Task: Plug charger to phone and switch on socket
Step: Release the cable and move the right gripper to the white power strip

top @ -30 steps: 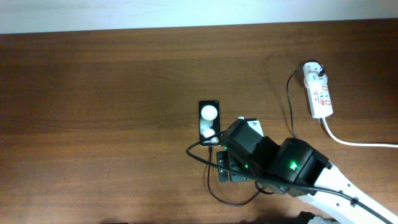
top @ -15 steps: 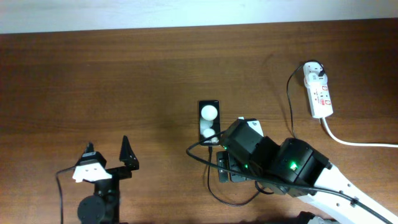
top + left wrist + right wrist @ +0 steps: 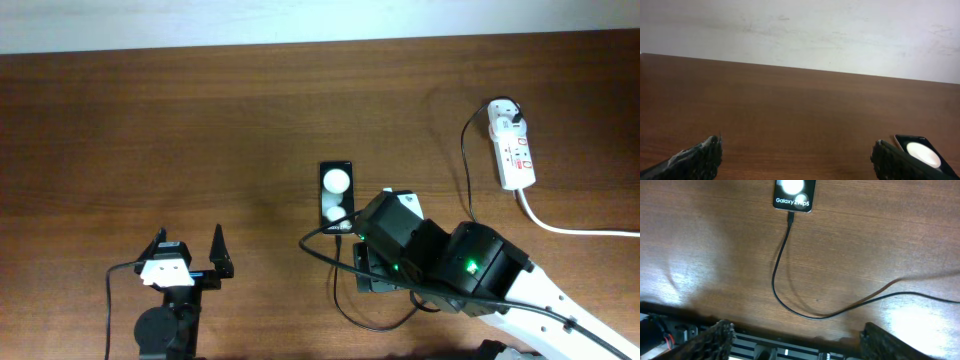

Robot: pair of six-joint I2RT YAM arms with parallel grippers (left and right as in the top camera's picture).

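Note:
The phone (image 3: 337, 191) lies face up mid-table, two white round blobs on its glossy face; its lower end shows in the right wrist view (image 3: 794, 195) and a corner in the left wrist view (image 3: 921, 151). The charger, a thin black cable (image 3: 781, 287), has its plug tip (image 3: 790, 216) in the phone's bottom edge and runs in loops (image 3: 466, 160) to the socket (image 3: 512, 145) at the far right. My right gripper (image 3: 799, 332) is open and empty, just below the phone. My left gripper (image 3: 188, 254) is open and empty, at the lower left.
A thick white cord (image 3: 570, 228) leaves the socket toward the right edge. A pale wall (image 3: 800, 30) runs behind the table's far edge. The right arm's black body (image 3: 440, 262) covers part of the cable loops.
My left arm has come into view at the lower left and moved slightly right and away from the front edge. The right arm, phone and cable have not moved.

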